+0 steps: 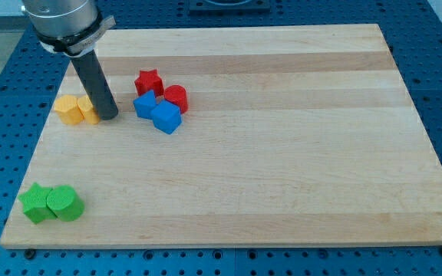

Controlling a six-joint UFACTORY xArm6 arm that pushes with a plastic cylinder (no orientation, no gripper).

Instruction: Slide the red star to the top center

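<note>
1. Toward the view's upper left of the wooden bench (298,153), the red star (149,82) sits at the top of a small cluster, with bare wood above it and to its right.
2. Right of the star and a little lower, touching or nearly touching it, stands a red cylinder (176,99). Below the star are two blue blocks: one of unclear shape (145,104) and a blue cube (166,118).
3. My tip (107,115) rests on the bench to the view's left of the cluster and slightly lower than the star, just beside two yellow blocks (77,109) whose shapes I cannot make out. A gap of bare wood lies between the tip and the nearest blue block.
4. This arm carries no fingers, only the rod, so there is nothing to spread or pinch.
5. The deciding relation: the star lies up and to the right of my tip, and top center lies further right and slightly up. Pushing from the star's left side looks roughly correct, though I judge the red cylinder may be carried along.
6. Two green blocks (51,203) near the view's lower left corner are well apart from all this.
</note>
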